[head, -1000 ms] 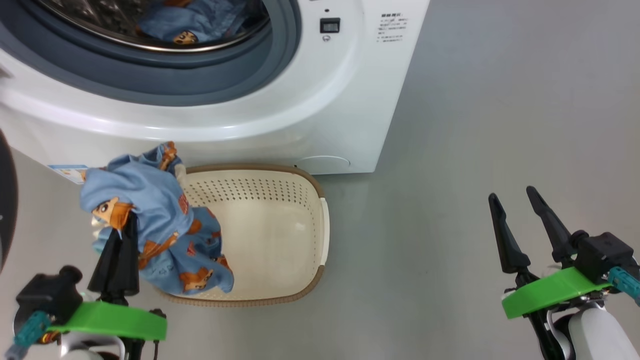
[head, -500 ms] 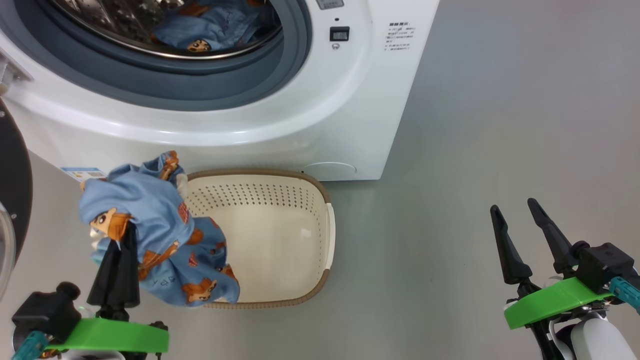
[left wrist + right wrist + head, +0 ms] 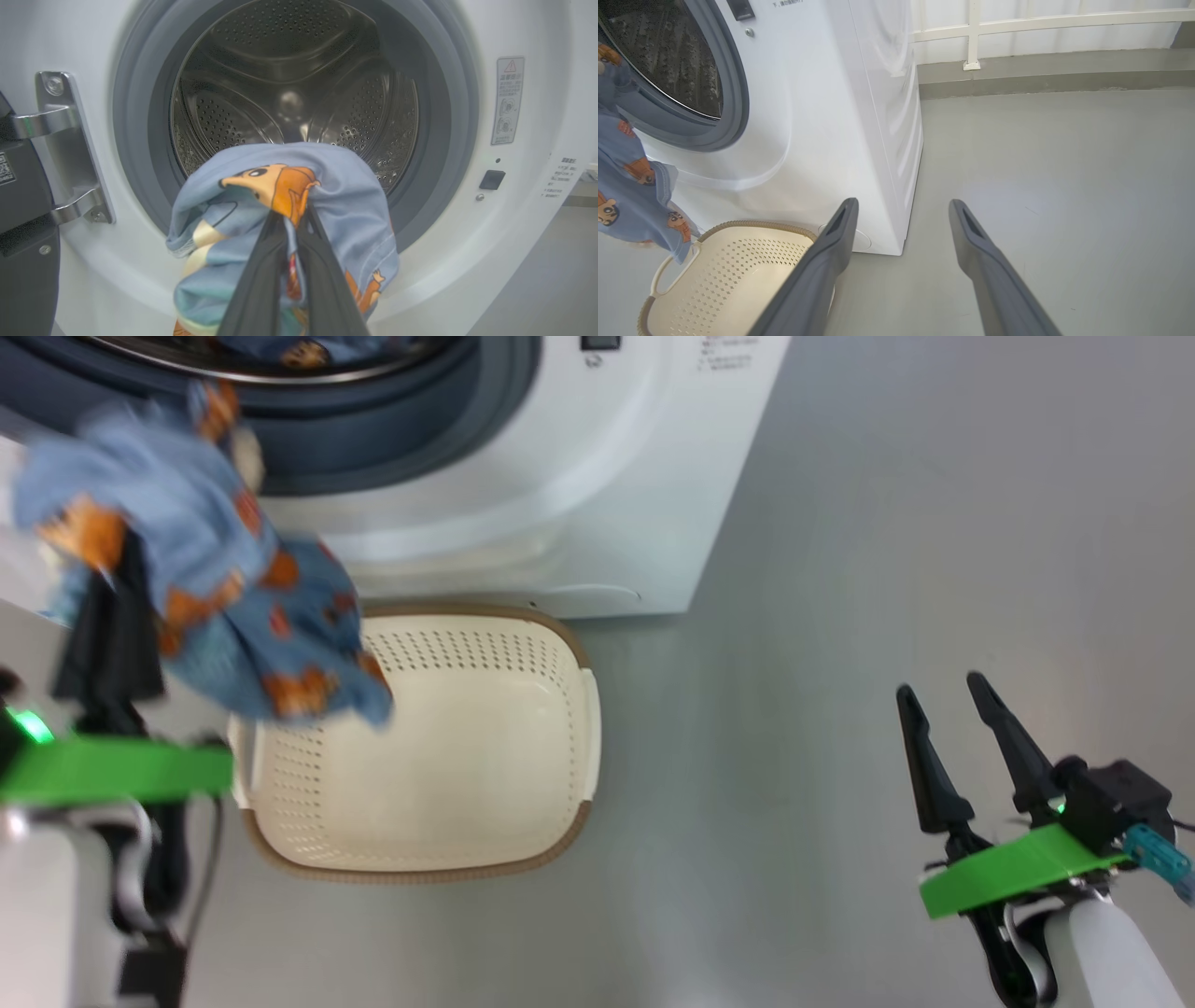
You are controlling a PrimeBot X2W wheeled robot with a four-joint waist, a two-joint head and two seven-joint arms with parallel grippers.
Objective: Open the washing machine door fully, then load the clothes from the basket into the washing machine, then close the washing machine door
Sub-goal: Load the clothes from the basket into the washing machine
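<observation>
Spreading under everything is a smooth grey floor [image 3: 840, 569], which at 12 o'clock of the right wrist view meets a pale wall with a white rail [image 3: 1045, 21]. In the head view the washing machine [image 3: 579, 476] takes up 11 to 12 o'clock. Its door [image 3: 23, 233] stands swung aside on a steel hinge [image 3: 65, 140] at 9 o'clock of the left wrist view. The basket [image 3: 411, 875] sits on the floor just in front of the washer. The left pincer [image 3: 293, 219] is clamped on a bundle of clothes [image 3: 215, 607], blurred in the head view, hanging above the basket's 10 o'clock corner and facing the drum [image 3: 289, 93] mouth. A second bundle [image 3: 308, 350] lies inside the drum. The right pincer [image 3: 939, 684], at 4 o'clock, is spread wide, well apart from the basket.
</observation>
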